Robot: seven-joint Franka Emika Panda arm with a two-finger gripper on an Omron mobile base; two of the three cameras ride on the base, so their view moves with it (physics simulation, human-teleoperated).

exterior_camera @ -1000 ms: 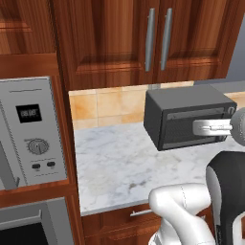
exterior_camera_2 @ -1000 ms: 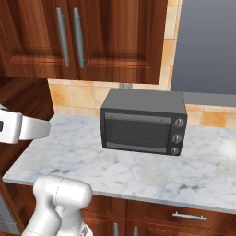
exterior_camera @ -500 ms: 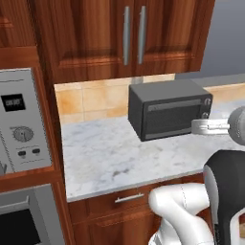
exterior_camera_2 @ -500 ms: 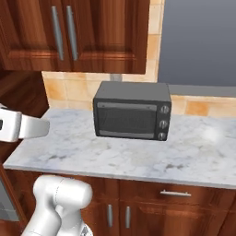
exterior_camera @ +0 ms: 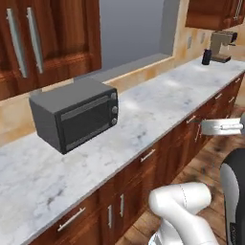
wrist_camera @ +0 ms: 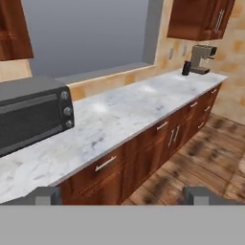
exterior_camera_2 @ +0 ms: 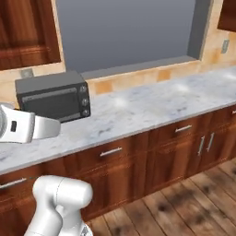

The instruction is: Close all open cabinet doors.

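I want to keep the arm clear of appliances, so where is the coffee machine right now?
The coffee machine stands at the far end of the marble counter, beneath the upper cabinet doors, at upper right in the hand view and the left base view.

One dark toaster oven (exterior_camera: 74, 118) on the marble counter (exterior_camera: 158, 115), one coffee machine (exterior_camera: 221, 45) at its far end, two bar-handled upper cabinet doors (exterior_camera: 43, 40) at left, one window (exterior_camera_2: 126, 32)
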